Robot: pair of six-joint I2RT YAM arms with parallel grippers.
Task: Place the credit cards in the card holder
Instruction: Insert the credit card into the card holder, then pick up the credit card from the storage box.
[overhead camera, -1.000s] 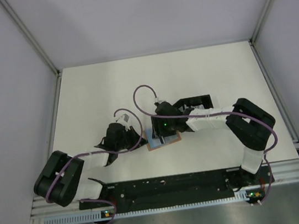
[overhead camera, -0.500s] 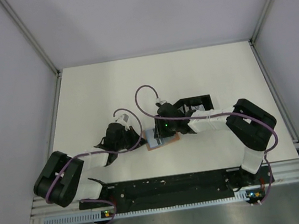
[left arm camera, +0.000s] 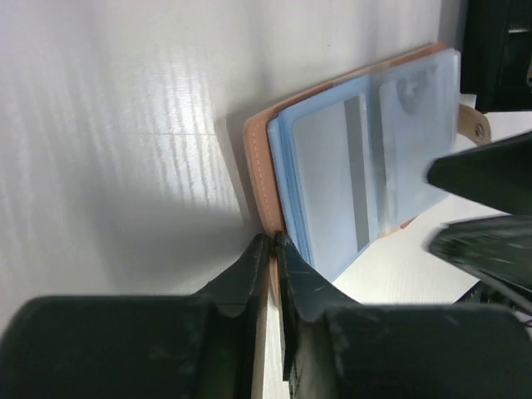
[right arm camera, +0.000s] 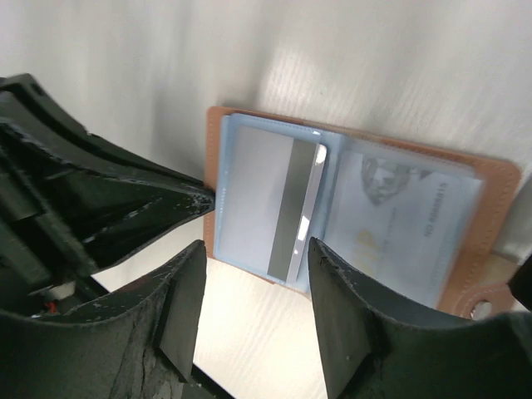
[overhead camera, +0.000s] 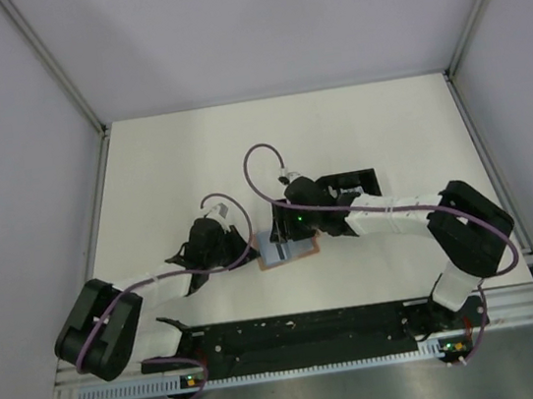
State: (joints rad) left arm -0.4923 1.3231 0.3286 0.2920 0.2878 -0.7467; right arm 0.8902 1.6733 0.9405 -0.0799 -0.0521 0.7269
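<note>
Our left pincer (left arm camera: 270, 249) clamps the card holder (left arm camera: 258, 166) by its cover; the right pincer (right arm camera: 256, 245) hangs released over the blue card (right arm camera: 258, 199). The card looks part-seated, so next we'd nudge it home.

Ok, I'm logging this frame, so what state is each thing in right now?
Tan leather card holder with blue-grey plastic sleeves: open, on the table.
Light blue plastic card with grey stripe: lying on its page; whether sleeved, unclear.
Left claw: shut on the holder's cover edge.
Right claw: open, empty, above the holder.
</note>
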